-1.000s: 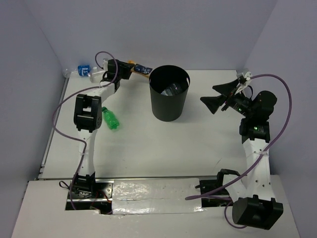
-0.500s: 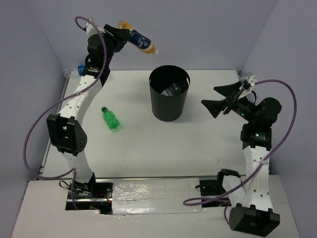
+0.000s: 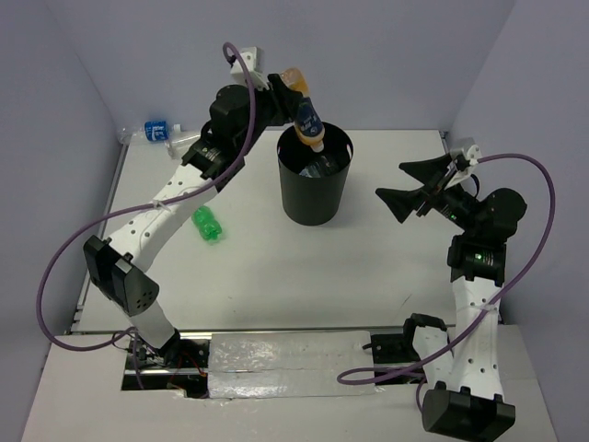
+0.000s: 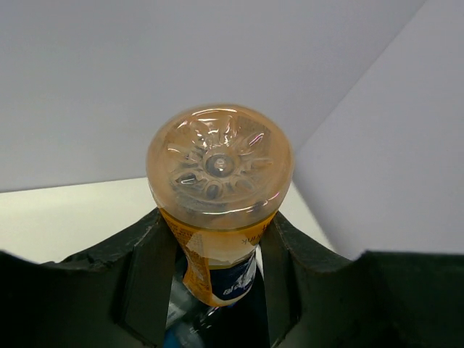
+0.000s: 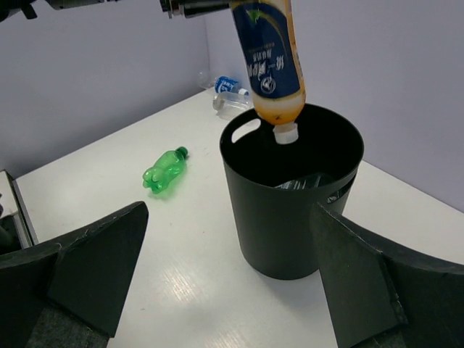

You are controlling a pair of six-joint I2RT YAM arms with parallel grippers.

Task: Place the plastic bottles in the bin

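Observation:
My left gripper [image 3: 283, 96] is shut on the orange bottle [image 3: 305, 112], holding it cap down just above the black bin [image 3: 313, 198]. In the left wrist view the bottle's base [image 4: 217, 163] faces the camera between both fingers [image 4: 148, 279]. The right wrist view shows the orange bottle [image 5: 268, 58] with its cap at the rim of the bin [image 5: 290, 217]. A green bottle [image 3: 207, 226] lies on the table left of the bin. A clear blue-labelled bottle [image 3: 156, 131] lies at the far left corner. My right gripper [image 3: 410, 182] is open and empty, right of the bin.
A clear bottle [image 3: 322, 166] lies inside the bin and also shows in the right wrist view [image 5: 308, 185]. The green bottle [image 5: 164, 170] and the clear bottle [image 5: 228, 90] show there too. Purple walls close the table at back and sides.
My left arm has lifted the orange bottle from the back edge of the table, swung it right over the bin and tipped it cap down. The right arm has barely moved.

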